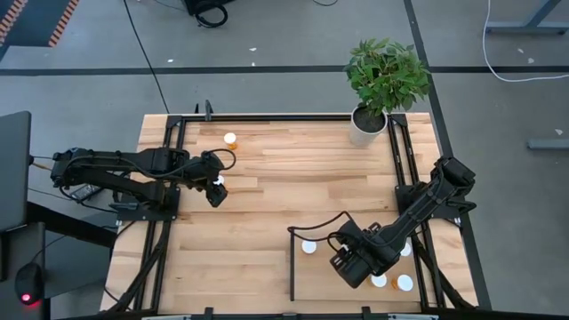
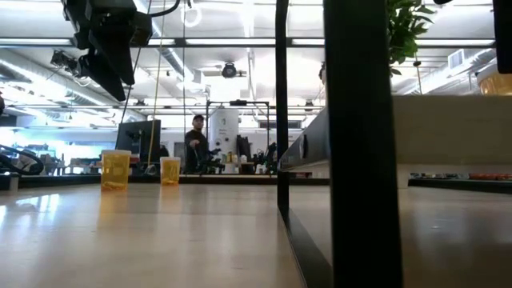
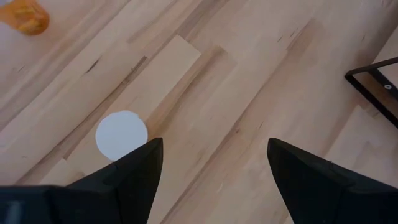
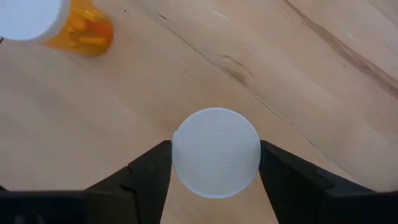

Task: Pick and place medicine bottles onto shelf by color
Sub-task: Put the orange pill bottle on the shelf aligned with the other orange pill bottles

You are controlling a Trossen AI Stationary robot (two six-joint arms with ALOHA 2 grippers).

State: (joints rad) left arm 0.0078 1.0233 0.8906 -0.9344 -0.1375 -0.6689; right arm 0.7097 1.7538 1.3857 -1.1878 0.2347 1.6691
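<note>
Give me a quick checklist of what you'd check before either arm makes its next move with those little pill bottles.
1. Right gripper straddles a white-capped bottle, one finger on each side: ok.
2. Whether those fingers actually press the cap: cannot tell.
3. Left gripper open above the table: ok.
4. Left gripper centred on its nearest bottle: not ok, the cap sits beside one finger, not between the two.
5. Orange bottle clear of the right gripper: ok.
6. Colour of the body under the right gripper's cap: cannot tell, the cap hides it.
</note>
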